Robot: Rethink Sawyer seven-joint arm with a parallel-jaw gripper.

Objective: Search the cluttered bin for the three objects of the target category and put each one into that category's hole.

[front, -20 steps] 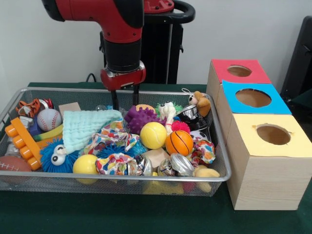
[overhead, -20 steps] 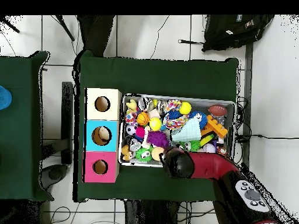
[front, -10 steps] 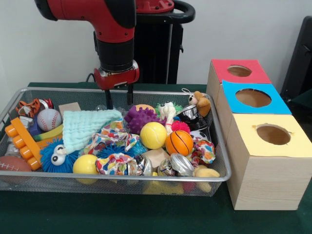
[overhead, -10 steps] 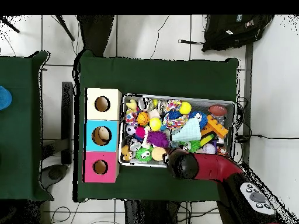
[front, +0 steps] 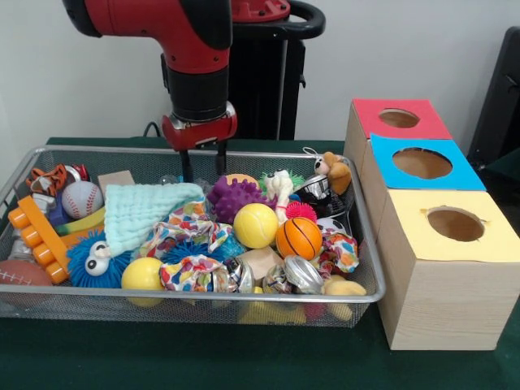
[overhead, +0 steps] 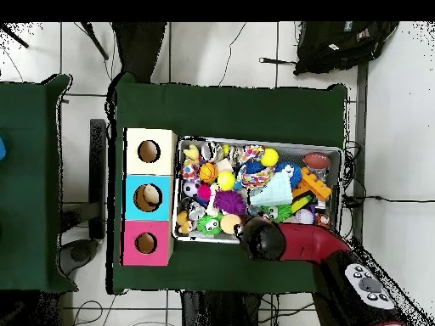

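A wire bin (front: 97, 149) holds a jumble of toys. Among them are a yellow ball (front: 256, 225), a small basketball (front: 299, 238), a baseball (front: 82, 198), a second yellow ball (front: 143, 274), a purple spiky toy (front: 236, 197) and a mint cloth (front: 146, 210). My gripper (front: 204, 172) hangs open over the bin's far side, between the cloth and the purple toy, and holds nothing. In the overhead view the arm's head (overhead: 259, 240) covers the gripper at the bin's lower edge.
Three boxes stand beside the bin, each with a round hole: red (front: 399, 119), blue (front: 422, 162) and yellow (front: 455, 223). Orange blocks (front: 36, 231), a blue fuzzy toy (front: 96, 258) and a football (front: 20, 274) crowd the bin's left end.
The gripper rose and shifted left, then came back slightly right and down. It stays open and empty. The toys have not moved.
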